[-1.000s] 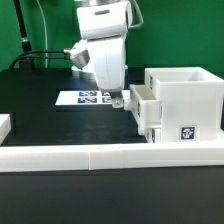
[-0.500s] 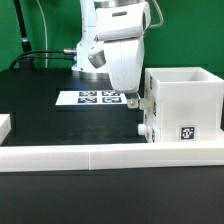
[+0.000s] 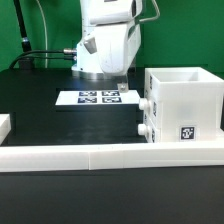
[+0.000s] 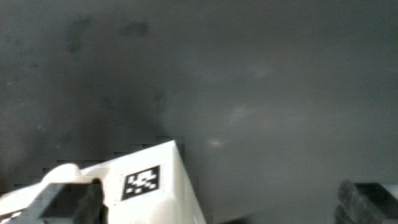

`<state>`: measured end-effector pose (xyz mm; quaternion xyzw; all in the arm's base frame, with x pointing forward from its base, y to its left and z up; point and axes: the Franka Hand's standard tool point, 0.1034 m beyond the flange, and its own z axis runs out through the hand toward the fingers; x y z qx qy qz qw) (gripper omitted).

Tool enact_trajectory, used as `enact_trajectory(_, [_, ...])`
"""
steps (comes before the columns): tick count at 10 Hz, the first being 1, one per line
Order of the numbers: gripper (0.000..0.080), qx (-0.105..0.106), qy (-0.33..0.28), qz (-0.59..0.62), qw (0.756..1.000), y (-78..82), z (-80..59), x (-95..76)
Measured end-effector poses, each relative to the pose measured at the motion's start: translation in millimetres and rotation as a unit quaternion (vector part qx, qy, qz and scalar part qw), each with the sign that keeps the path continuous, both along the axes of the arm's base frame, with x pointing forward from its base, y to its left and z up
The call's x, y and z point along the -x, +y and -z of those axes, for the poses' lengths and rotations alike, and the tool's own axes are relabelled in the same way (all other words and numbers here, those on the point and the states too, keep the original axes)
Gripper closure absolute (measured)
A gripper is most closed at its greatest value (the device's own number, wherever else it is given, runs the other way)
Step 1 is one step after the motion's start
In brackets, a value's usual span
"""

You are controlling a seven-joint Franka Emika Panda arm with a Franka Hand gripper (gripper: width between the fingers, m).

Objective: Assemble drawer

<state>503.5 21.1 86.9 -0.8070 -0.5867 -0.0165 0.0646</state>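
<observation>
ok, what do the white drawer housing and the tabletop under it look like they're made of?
The white box-shaped drawer housing looks like moulded or printed plastic: opaque, matte, uniform white, thick walls with crisp edges, and a black-and-white square tag on its face. The black tabletop looks like a dull, non-reflective sheet or mat; the wrist view shows faint smudges, but the exact material can't be told.

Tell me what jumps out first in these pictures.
The white arm's tool hangs above the black table, in front of the marker board. On the exterior view's right stands the white drawer housing, two knobs on its side and a tag low on its front. A long white wall runs across the foreground.
</observation>
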Motion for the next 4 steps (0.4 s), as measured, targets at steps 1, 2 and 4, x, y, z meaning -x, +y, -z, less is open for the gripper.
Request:
enact_trajectory(1, [0.015,0.002,-0.003,0.011,1.0,0.6,-0.4,4.3])
enact_trajectory(2, [0.015,0.003,-0.01,0.016,1.0,-2.9,2.2,6.0])
enact_trajectory(4, [0.015,0.003,-0.009,0.016,1.0,-4.1,3.1,6.4])
